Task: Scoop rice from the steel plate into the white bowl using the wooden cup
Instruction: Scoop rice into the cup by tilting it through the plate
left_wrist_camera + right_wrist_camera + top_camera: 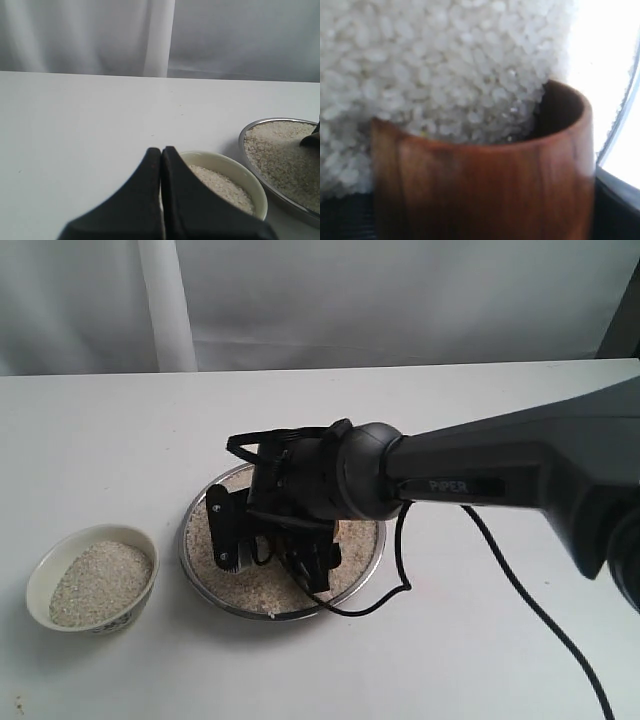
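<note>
Wooden cup (485,185) against rice (445,65)

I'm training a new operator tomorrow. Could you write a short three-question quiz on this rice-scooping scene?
1. True or false: the white bowl already holds some rice.
2. Where is the mouth of the wooden cup? A. pushed into the rice on the steel plate; B. tipped over the white bowl; C. lifted well clear of the steel plate.
3. Fill in: the jaws of the left tool are ____ (open or shut).

Key: 1 true; 2 A; 3 shut.
</note>
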